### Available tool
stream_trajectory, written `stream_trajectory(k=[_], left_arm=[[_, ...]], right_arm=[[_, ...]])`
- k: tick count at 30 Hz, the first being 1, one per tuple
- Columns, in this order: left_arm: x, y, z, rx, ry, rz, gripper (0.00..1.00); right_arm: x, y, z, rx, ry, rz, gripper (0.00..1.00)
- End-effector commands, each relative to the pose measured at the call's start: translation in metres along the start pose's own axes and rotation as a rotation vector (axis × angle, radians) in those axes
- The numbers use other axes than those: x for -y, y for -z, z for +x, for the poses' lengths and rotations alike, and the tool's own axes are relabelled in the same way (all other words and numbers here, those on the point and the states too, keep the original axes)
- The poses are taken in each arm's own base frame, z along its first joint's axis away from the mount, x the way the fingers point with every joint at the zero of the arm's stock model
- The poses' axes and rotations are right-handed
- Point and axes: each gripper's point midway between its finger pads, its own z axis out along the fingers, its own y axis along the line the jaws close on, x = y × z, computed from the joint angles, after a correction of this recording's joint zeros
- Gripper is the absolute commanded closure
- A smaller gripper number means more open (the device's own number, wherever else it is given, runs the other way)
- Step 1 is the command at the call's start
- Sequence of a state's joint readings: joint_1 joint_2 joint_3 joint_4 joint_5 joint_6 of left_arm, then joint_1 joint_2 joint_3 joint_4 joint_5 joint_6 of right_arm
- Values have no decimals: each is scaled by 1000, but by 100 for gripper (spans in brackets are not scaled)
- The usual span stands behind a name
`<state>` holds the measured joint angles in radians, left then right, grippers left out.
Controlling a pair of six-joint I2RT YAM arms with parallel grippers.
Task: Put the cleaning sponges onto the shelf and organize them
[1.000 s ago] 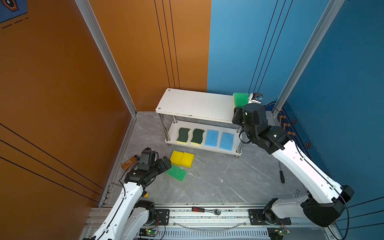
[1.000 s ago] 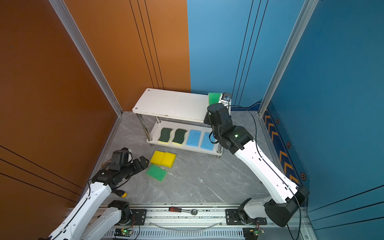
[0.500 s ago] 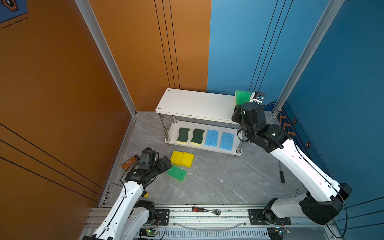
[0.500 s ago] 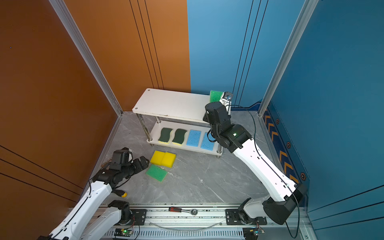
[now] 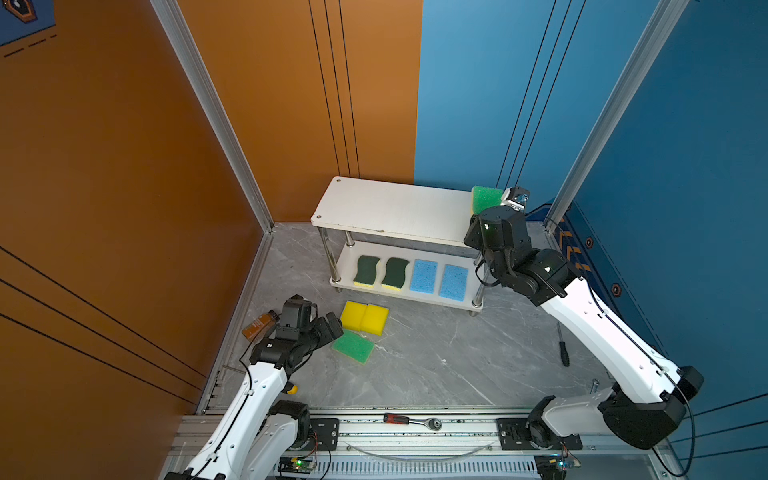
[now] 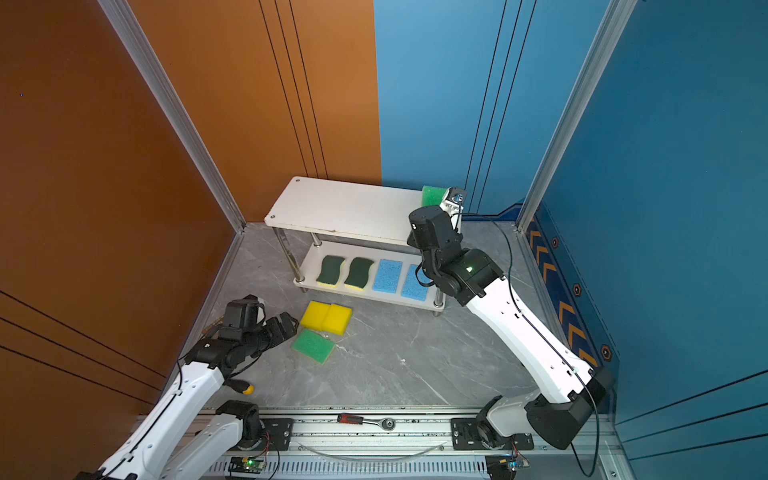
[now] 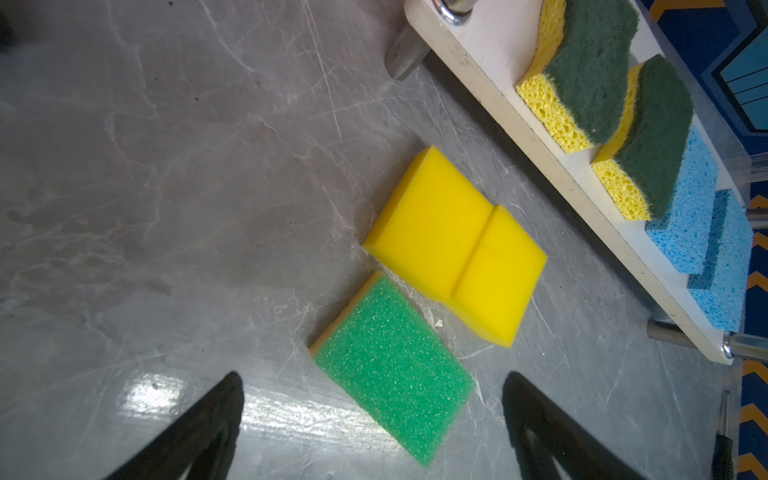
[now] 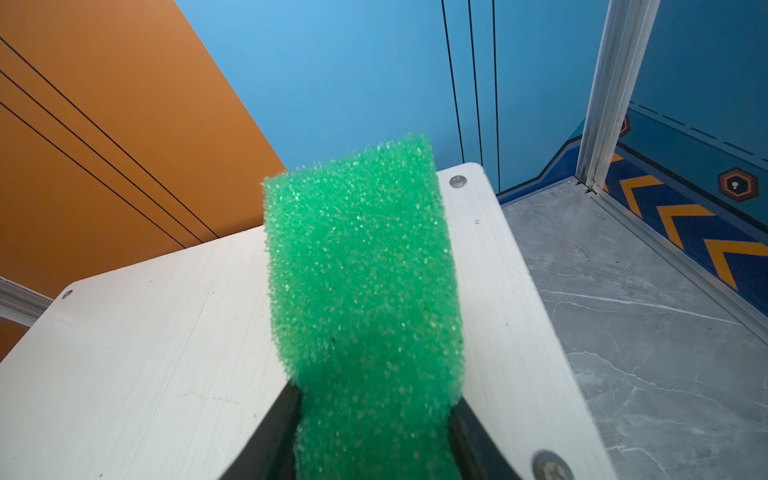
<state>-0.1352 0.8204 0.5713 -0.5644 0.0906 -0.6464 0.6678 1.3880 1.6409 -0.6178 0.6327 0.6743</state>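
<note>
The shelf (image 5: 390,212) stands at the back, white boards on metal posts. Its lower board carries two dark-green sponges (image 5: 366,270) and two blue sponges (image 5: 424,275) in a row. My right gripper (image 8: 374,399) is shut on a light-green sponge (image 8: 361,270), held upright over the right end of the top board (image 8: 145,353). On the floor lie two yellow sponges (image 5: 363,318) side by side and a second light-green sponge (image 7: 390,370). My left gripper (image 7: 372,376) hovers open just short of that sponge, touching nothing.
A brown bottle (image 5: 259,326) lies by the left wall behind my left arm. A black screwdriver (image 5: 563,351) rests on the floor at the right, a ratchet (image 5: 411,419) on the front rail. Walls close in on three sides.
My right gripper has carried the light-green sponge slightly to the right over the top board's right end. The left arm has stayed still.
</note>
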Motion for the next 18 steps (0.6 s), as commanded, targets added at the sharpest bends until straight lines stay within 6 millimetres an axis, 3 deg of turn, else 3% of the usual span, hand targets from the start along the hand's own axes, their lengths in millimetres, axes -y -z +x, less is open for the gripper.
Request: stream_trajectory(k=[1, 18], left_arm=[[7, 7, -16, 49, -12, 17, 2], [5, 7, -14, 50, -4, 15, 2]], right_arm=[[7, 1, 9, -27, 12, 21, 54], [16, 0, 16, -43, -2, 24, 52]])
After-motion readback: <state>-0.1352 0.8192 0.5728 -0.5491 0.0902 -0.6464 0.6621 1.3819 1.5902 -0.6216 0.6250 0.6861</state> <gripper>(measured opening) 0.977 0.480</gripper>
